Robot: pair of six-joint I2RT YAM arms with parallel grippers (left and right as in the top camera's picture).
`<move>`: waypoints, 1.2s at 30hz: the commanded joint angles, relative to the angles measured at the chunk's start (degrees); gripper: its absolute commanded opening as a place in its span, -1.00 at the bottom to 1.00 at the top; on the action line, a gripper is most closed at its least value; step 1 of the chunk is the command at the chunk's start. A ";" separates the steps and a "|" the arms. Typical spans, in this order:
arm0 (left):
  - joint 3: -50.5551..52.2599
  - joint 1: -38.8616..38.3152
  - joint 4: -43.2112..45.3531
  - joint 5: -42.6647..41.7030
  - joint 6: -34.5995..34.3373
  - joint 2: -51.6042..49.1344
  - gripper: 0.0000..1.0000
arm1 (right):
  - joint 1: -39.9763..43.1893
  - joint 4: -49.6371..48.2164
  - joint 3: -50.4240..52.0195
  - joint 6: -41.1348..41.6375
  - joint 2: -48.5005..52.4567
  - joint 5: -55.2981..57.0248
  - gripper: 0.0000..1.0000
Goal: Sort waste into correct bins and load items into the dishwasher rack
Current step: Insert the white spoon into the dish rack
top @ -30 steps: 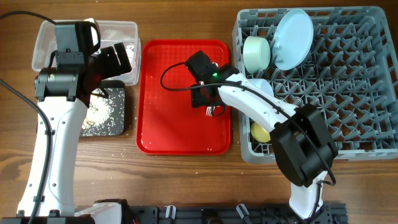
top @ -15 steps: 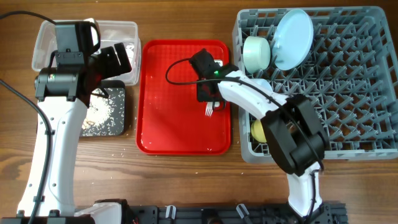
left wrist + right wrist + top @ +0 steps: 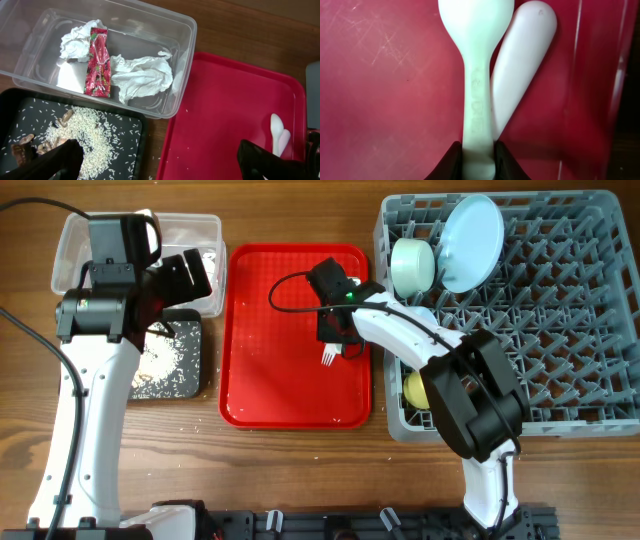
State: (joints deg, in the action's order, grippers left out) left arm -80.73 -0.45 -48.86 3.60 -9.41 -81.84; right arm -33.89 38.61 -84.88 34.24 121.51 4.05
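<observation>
On the red tray (image 3: pixel 380 90), my right gripper (image 3: pixel 478 160) is shut on the handle of the white spoon (image 3: pixel 476 60), whose bowl points away. The white fork (image 3: pixel 522 65) lies touching it on the right, and its tines (image 3: pixel 328 357) stick out below the right gripper (image 3: pixel 337 338). My left gripper (image 3: pixel 160 165) hangs wide open and empty over the clear tub. Rice scraps (image 3: pixel 82 132) lie in the black tray. Napkins (image 3: pixel 142 75) and a red wrapper (image 3: pixel 98 62) lie in the clear tub (image 3: pixel 167 20).
The grey rack (image 3: pixel 560 330) at the right holds the blue plate (image 3: pixel 472 242), the green bowl (image 3: pixel 412 265) and a yellow cup (image 3: pixel 418 392). My right arm (image 3: pixel 420 345) crosses the rack's left edge. Loose rice grains dot the red tray (image 3: pixel 225 125).
The right gripper has come down over the utensils and closed on the spoon's handle. The fork's tines have slid a little to the left. The left arm has stayed still.
</observation>
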 commanded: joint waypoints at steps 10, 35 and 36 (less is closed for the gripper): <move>-0.46 0.35 0.15 0.57 0.90 -0.07 1.00 | 0.24 2.47 -2.99 -10.95 -7.87 -6.95 -0.91; -0.46 0.35 0.15 0.57 0.90 -0.07 1.00 | 24.65 25.99 5.44 -19.28 -29.16 13.46 0.34; -0.46 0.35 0.15 0.57 0.90 -0.07 1.00 | 24.63 25.88 4.90 -19.28 -29.16 13.20 0.34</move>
State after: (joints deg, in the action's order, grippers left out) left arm -80.73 -0.45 -48.86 3.60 -9.41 -81.84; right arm -9.21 65.04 -79.31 15.27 91.94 16.36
